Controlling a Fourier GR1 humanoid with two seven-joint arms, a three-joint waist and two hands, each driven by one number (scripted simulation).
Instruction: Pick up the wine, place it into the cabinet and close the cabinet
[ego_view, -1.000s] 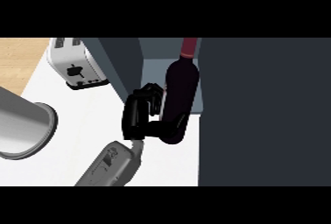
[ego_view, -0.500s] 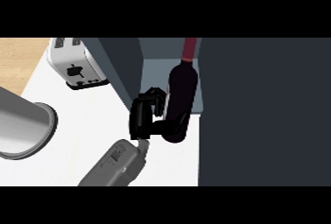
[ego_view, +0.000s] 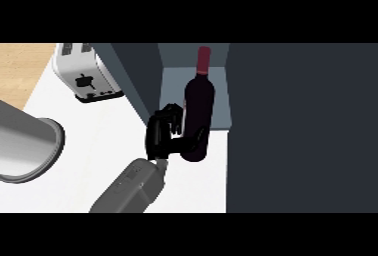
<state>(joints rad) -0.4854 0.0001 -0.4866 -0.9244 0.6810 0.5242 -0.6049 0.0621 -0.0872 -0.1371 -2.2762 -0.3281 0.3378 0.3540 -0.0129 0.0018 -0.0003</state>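
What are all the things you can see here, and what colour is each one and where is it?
wine bottle: one, dark with a red top, standing at the cabinet's opening, held low down
cabinet: one, dark grey-blue, right side; pale inside behind the bottle
toaster: one, silver and white, upper left on the counter
pot: one, grey metal, left edge, partly out of view
counter: one, white, with a wooden strip at upper left
hand: one in view, black, on a grey forearm, fingers curled round the bottle's base; which arm cannot be told
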